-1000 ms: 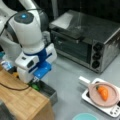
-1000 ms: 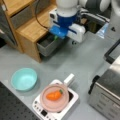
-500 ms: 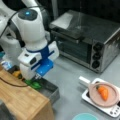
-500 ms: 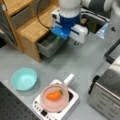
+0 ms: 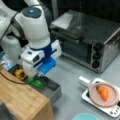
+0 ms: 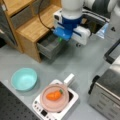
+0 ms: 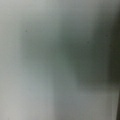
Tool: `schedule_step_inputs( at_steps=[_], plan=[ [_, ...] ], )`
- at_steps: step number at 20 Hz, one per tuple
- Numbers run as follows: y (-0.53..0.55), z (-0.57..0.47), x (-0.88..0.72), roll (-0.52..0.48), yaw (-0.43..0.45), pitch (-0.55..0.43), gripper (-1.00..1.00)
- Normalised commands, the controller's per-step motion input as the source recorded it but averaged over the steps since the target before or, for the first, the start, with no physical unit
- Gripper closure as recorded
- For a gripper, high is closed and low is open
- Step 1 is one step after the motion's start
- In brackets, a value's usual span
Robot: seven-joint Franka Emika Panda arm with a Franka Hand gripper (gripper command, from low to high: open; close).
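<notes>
Green object (image 5: 35,81) lies in the open drawer (image 6: 48,46), beside my gripper (image 5: 37,75), toward the cabinet. I cannot tell its jaw opening. I would move over the object, then descend vertically, clear of the drawer walls.

Smooth grey tabletop (image 5: 72,82), light wooden shelf cabinet (image 6: 32,27) with cubbies — black perforated board (image 6: 10,107) at the corner, dark backdrop behind

Grey table (image 6: 75,67) carries everything. Landmark: toaster oven (image 5: 87,40), standing on the table. In front of the toaster oven, a white scale-like base (image 5: 110,108) with a pink plate on top. Wooden cabinet (image 6: 32,27) stands well apart from the oven. Teal bowl (image 6: 24,79) sits farther off, beside the white base (image 6: 67,110).
</notes>
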Motion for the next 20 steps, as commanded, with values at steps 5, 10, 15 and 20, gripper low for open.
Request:
schedule_step_inputs(
  at_steps=[5, 10, 15, 20],
  plan=[
    [0.24, -0.01, 0.05, 0.028, -0.107, -0.026, -1.0],
    [0.25, -0.02, 0.07, 0.038, -0.131, -0.028, -1.0],
    [0.23, -0.01, 0.08, 0.045, -0.142, -0.024, -1.0],
    [0.22, -0.01, 0.09, 0.052, -0.134, -0.026, -1.0]
  ],
)
